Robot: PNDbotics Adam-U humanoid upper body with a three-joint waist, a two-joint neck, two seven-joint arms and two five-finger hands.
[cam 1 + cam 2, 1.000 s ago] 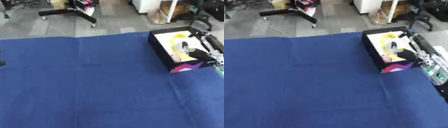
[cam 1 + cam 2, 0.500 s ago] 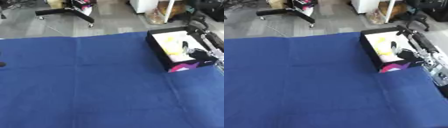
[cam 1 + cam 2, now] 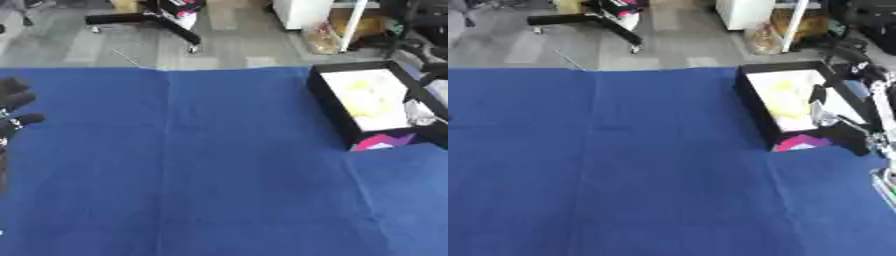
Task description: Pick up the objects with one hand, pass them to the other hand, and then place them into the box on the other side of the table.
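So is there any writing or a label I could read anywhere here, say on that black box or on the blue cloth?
None can be read.
The black box shows no lettering on its walls.
The pink patch at its near corner may be printed, but it is too blurred to tell.
The blue cloth is plain.
The left hand bears no marking that shows.

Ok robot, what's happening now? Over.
Left hand open at table's left edge. Right hand over the black box, fingers unclear. Yellow thing inside. Nothing blocking.
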